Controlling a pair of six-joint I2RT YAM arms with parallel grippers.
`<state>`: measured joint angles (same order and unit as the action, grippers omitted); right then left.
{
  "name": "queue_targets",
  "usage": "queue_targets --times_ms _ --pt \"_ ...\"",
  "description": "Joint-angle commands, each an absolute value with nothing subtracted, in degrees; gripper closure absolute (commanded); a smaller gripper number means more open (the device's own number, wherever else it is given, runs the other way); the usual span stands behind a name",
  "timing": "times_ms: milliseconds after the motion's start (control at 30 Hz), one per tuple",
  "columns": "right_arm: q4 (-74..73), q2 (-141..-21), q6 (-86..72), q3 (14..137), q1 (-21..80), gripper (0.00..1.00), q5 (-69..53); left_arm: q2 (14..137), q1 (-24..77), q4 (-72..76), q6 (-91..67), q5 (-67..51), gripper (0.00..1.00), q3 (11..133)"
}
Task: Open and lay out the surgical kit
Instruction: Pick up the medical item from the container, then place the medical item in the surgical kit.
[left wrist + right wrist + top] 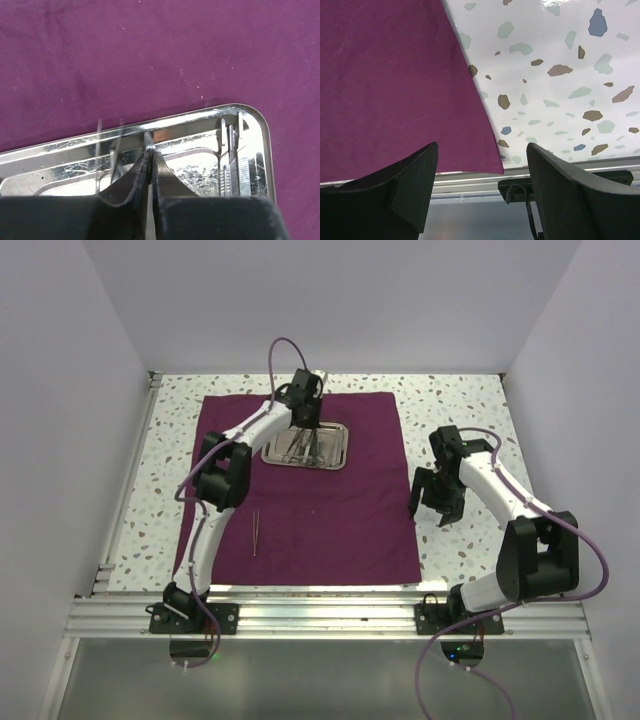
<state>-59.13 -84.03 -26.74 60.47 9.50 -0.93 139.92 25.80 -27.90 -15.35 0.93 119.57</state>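
The dark purple cloth (330, 520) of the surgical kit lies spread flat on the table. On its far half sits the shiny steel tray (340, 445). My left gripper (303, 425) reaches down into the tray (200, 120) and is shut (150, 154) on a slim steel instrument (148, 141), whose tip pokes out between the fingertips. More steel instruments (232, 165) lie at the tray's right end. A pair of thin tweezers (254, 532) rests on the cloth's near left part. My right gripper (436, 502) hangs open and empty (482, 150) just off the cloth's right edge (395, 90).
The speckled tabletop (470, 410) borders the cloth on the left, right and back. An aluminium rail (330, 615) runs along the near edge, with both arm bases on it. White walls close in the left, right and back.
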Motion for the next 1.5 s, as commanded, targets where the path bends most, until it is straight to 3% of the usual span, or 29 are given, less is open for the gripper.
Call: queue_targets --times_ms 0,33,333,733,1033,1100,1133,1467 --pt "-58.8 -84.2 -26.37 62.05 9.76 0.25 -0.26 139.4 25.14 -26.72 -14.68 1.32 0.96 121.99" --pt "-58.71 -84.03 -26.37 61.96 9.67 0.25 -0.26 139.31 25.14 -26.72 -14.68 1.58 1.0 121.99" --pt "-57.3 -84.2 -26.1 61.79 9.75 0.25 -1.93 134.92 24.35 -27.16 -14.5 2.81 1.0 120.94" --pt "-56.16 -81.57 -25.84 62.23 9.75 0.25 -5.27 120.16 23.29 -31.54 -17.58 4.3 1.0 118.48" --pt "-55.46 -77.17 -25.58 60.03 9.75 0.25 -8.43 97.67 23.29 -32.43 -17.4 9.39 1.0 93.19" --pt "-54.93 -76.56 -25.4 59.24 9.67 0.25 -8.96 91.6 23.29 -32.87 -17.66 10.98 1.0 84.75" --pt "-54.06 -76.12 -25.23 57.59 9.75 0.25 -9.75 83.66 23.38 -33.31 -19.06 12.38 1.0 73.42" --pt "-53.26 -75.41 -24.79 54.67 9.84 0.25 -10.55 70.84 23.73 -29.53 -29.6 12.83 1.0 46.51"
